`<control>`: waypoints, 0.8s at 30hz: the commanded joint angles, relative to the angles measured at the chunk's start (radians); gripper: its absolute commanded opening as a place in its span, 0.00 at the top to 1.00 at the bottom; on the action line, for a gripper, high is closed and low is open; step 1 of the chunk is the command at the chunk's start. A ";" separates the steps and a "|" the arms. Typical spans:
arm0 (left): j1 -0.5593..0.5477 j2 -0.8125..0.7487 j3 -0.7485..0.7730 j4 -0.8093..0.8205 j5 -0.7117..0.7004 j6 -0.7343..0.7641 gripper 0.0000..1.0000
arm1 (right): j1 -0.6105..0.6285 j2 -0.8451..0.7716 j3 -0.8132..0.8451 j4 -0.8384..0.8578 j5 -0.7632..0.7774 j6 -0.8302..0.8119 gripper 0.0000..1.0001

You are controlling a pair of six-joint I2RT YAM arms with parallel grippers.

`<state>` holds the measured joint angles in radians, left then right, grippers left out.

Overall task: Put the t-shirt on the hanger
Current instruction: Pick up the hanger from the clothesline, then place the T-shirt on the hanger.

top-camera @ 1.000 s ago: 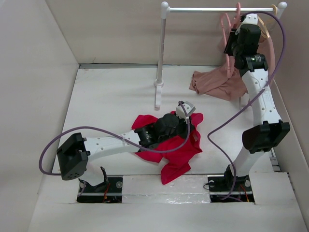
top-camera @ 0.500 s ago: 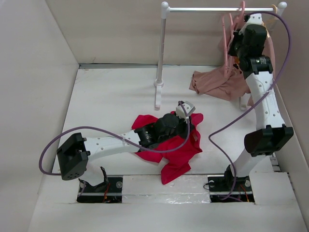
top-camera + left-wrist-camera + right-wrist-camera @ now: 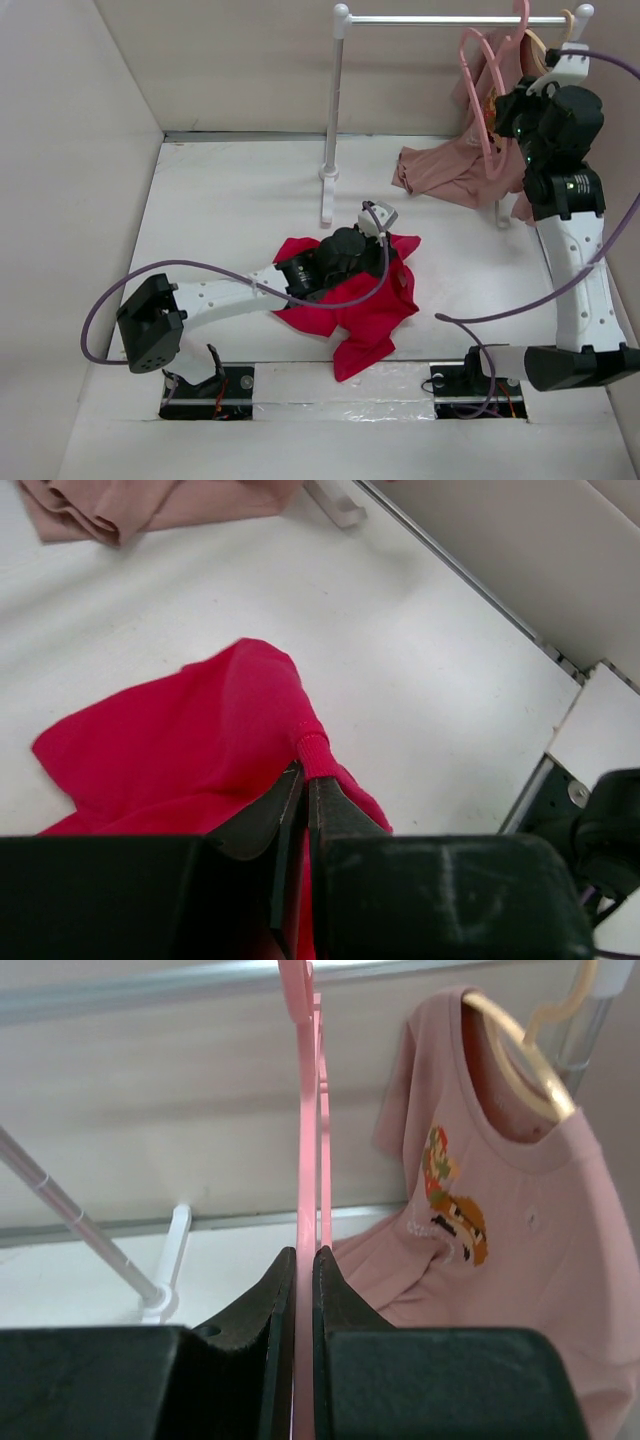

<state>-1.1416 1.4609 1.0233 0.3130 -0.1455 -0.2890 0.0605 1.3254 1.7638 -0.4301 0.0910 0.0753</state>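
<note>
The red t-shirt [image 3: 368, 305] lies crumpled on the table near the front middle. My left gripper [image 3: 376, 220] is over its far edge. In the left wrist view that gripper [image 3: 305, 772] is shut on a ribbed hem of the t-shirt [image 3: 190, 745]. The pink hanger [image 3: 480, 75] is held up off the rack rail near its right end. My right gripper [image 3: 503, 112] is beside it. In the right wrist view that gripper [image 3: 306, 1256] is shut on the hanger's thin pink bar [image 3: 307, 1110].
A white clothes rack has a rail [image 3: 440, 18] at the back and a post [image 3: 333, 100]. A dusty-pink printed t-shirt [image 3: 500, 1220] hangs on a beige hanger [image 3: 525, 1040] at the rail's right end, and its fabric [image 3: 450, 172] drapes onto the table. Side walls stand close.
My right arm has moved up and to the right with the pink hanger gripped, tilting the hanger. My left gripper has shifted slightly left with the red t-shirt.
</note>
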 commanded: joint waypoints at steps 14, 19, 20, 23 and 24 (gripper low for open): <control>0.183 0.191 0.244 0.090 0.076 0.016 1.00 | 0.180 -0.679 -0.553 -0.036 -0.171 0.121 1.00; 0.292 0.246 0.296 0.095 0.136 -0.005 1.00 | 0.202 -0.863 -0.586 -0.257 -0.175 0.158 1.00; 0.331 0.263 0.304 0.097 0.188 -0.024 1.00 | 0.202 -0.903 -0.580 -0.303 -0.175 0.162 1.00; 0.373 0.294 0.349 0.083 0.218 -0.032 1.00 | 0.202 -0.942 -0.584 -0.346 -0.220 0.182 1.00; 0.382 0.302 0.363 0.068 0.227 -0.033 1.00 | 0.202 -0.954 -0.592 -0.361 -0.234 0.185 1.00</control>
<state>-0.7902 1.7683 1.3067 0.3439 0.0200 -0.3008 0.2565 0.3752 1.1938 -0.6899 -0.0933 0.2333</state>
